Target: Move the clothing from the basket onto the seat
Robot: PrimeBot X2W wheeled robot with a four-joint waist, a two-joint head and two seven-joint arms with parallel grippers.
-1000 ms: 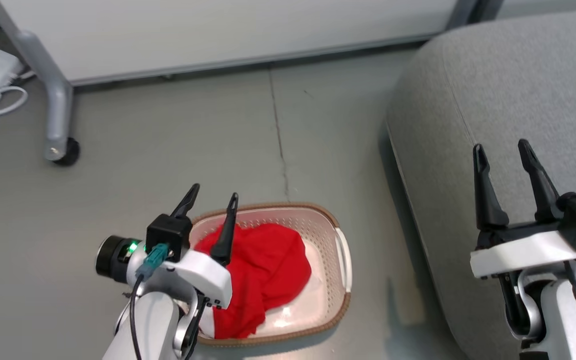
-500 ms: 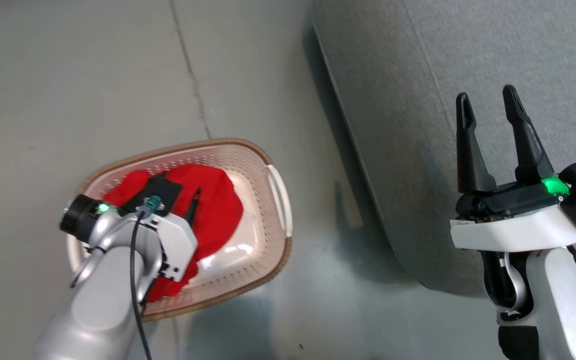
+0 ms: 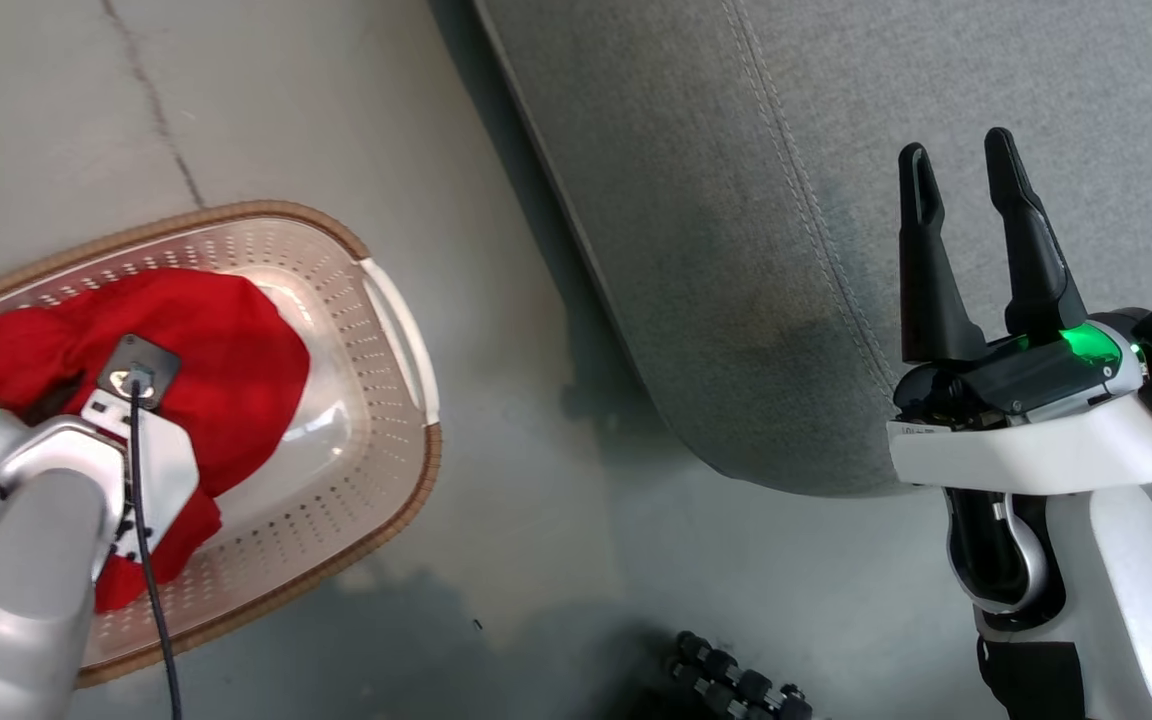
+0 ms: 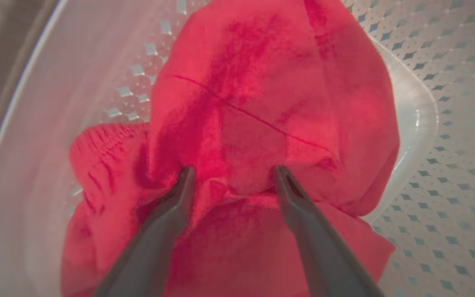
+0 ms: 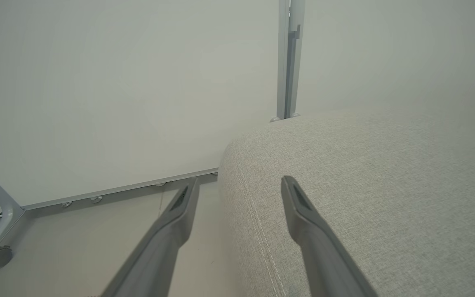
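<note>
A: Item one, the clothing; where is it lodged?
B: Red fabric, heaped in the basket; the basket stands near the seat, a strip of floor between them; nothing red lies on the seat.
A: Item two, left gripper; condition?
B: Jaws spread wide; pointed down into the basket; both fingertips pressed into the heap, a raised fold of cloth between them; nothing gripped yet.
A: Reason for that pose?
B: Judged: straddling a fold gives the fingers something to pinch when they close; coming in from above clears the basket's perforated walls.
A: Item three, right gripper?
B: Jaws apart; empty; held over the rounded edge of the seat, well apart from the basket; probably parked there so the left arm has the basket to itself.
A: Clothing relative to the left claw, for the record?
B: Touching and between the tips; in the left wrist view the bulk of the heap runs on beyond them toward the basket wall; more cloth lies under the fingers, nearer the wrist.
A: Stage?
B: Judged: grasp about to be made; no garment lifted; transfer to the seat not begun.
</note>
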